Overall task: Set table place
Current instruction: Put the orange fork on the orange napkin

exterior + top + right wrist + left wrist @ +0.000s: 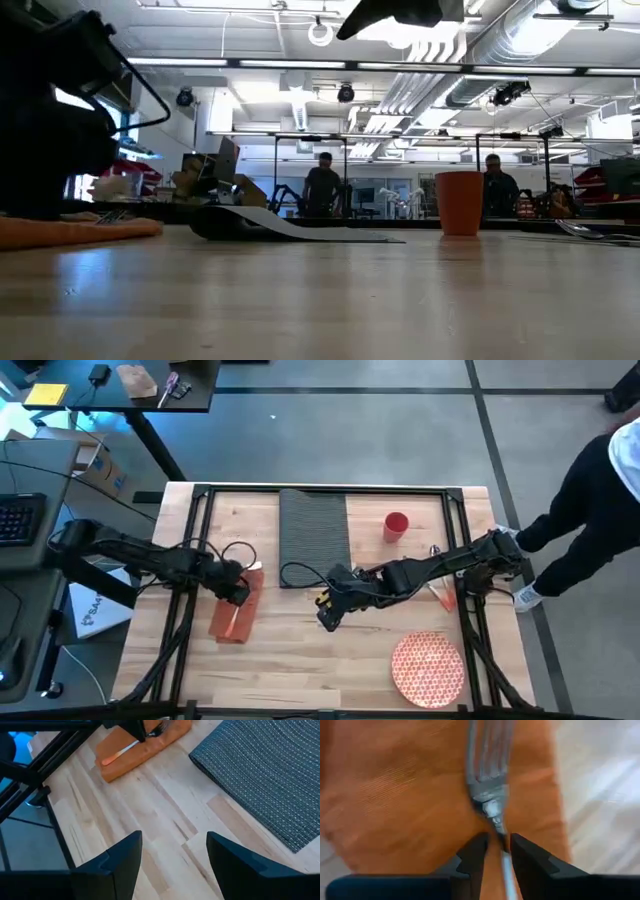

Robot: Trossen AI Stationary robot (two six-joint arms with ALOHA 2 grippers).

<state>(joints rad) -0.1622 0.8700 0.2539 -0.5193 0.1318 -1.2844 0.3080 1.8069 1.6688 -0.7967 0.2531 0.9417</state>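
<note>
Left end effector (495, 851) grasps the fork (487, 775) at its neck, on the napkin (235, 615) at table (300, 660) left; handle runs back between the fingers. Right end effector (172, 857) hangs released beside the placemat (314, 525).

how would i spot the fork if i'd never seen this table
Find the orange napkin on the wooden table's left side. The fork lies on it, its neck pinched by the left hand. Its head is silver, and no other utensil lies beside it.
</note>
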